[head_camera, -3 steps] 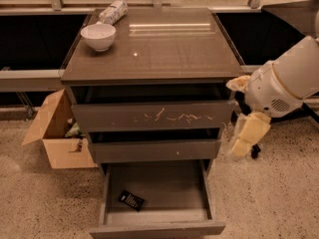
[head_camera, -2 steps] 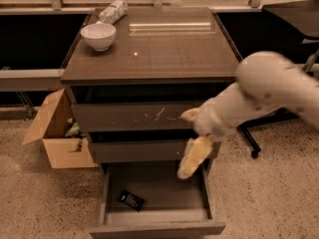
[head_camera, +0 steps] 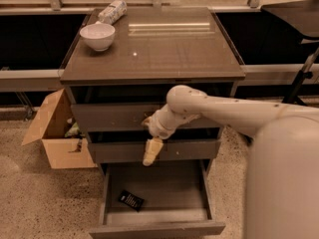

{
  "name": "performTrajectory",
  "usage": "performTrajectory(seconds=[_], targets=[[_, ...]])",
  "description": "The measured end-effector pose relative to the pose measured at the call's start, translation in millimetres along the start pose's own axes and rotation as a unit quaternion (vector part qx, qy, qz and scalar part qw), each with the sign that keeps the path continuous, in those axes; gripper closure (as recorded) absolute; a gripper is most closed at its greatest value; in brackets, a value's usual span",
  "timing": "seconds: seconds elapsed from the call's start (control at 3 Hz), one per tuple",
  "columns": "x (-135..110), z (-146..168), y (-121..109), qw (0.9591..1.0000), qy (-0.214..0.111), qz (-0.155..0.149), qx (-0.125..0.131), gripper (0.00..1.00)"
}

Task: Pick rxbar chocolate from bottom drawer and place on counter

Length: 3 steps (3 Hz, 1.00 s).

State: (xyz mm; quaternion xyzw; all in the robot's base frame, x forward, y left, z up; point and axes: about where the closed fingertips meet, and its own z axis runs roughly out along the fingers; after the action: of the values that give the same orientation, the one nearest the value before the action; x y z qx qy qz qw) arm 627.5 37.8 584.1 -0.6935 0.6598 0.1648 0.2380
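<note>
The rxbar chocolate is a small black wrapper lying flat on the floor of the open bottom drawer, left of its middle. My gripper hangs in front of the middle drawer, above the open drawer and a little right of and well above the bar. It holds nothing that I can see. My pale arm reaches in from the right. The counter is the glossy brown cabinet top.
A white bowl and a white-and-grey cylindrical packet stand at the counter's back left. An open cardboard box sits on the floor left of the cabinet. A black stand is at the right.
My arm has swung left from the cabinet's right side to in front of the drawers. The gripper now hangs over the open bottom drawer. The bar has not moved.
</note>
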Motion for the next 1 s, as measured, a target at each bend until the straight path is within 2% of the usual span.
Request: performTrajectory(seconds=[0.33,1.0], targets=[[-3.1,9.7,-4.7,0.9999,-0.003,-0.007,0.007,0.0],[-4.0,11.5,-0.3,0.9999,-0.005,-0.008,0.009,0.0]])
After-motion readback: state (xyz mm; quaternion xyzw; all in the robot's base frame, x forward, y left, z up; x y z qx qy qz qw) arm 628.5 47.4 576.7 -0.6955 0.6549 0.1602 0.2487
